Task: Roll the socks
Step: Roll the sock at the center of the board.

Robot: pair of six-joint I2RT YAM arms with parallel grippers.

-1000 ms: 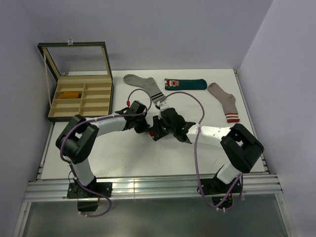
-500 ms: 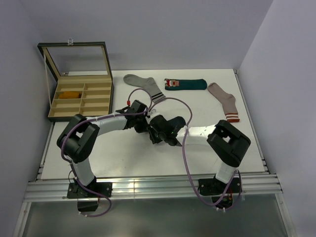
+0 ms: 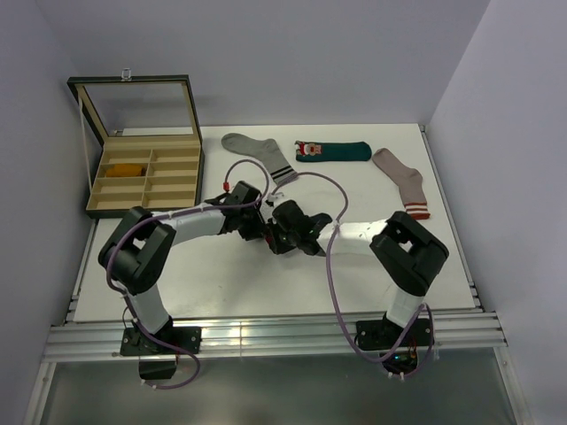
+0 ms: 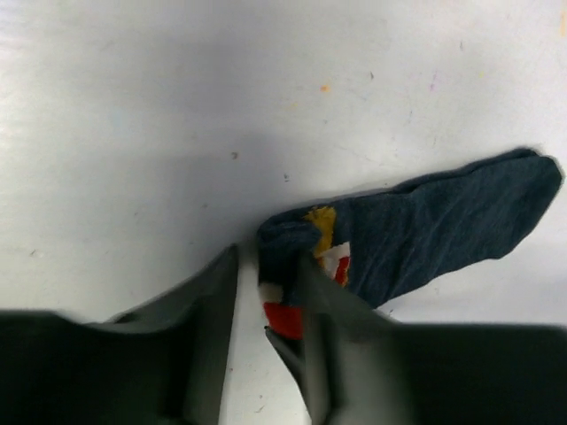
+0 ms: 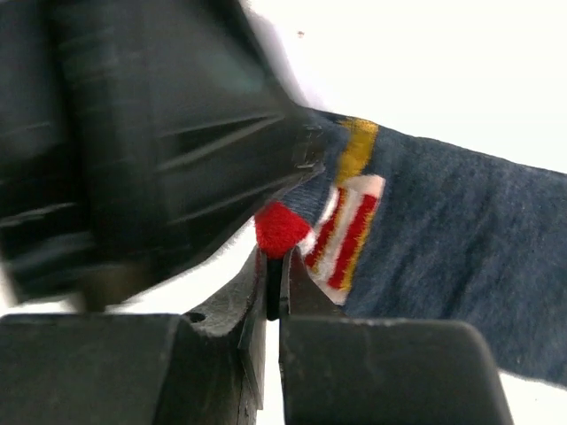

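Right wrist view: the right gripper [image 5: 273, 266] is seen pressed together, pinching the red patch at the folded end of the navy sock [image 5: 461, 257]. The left gripper [image 4: 266, 261] is held slightly spread around the same fold. The navy sock is laid flat to the right of the compartment box [image 3: 142, 210], in which the mustard sock [image 3: 127, 170] is kept.

So the navy sock [image 4: 425, 230] is showing a red, white and yellow figure. The teal sock [image 3: 335, 151] is sporting a red-and-white one too. The grey sock [image 3: 252, 148] is wearing dark stripes, and the pinkish-beige sock [image 3: 400, 181] is rocking red cuff stripes. The mustard-orange sock [image 3: 127, 170] is popping against a tan box [image 3: 149, 183] with a black frame. The table [image 3: 230, 274] is looking plain white.
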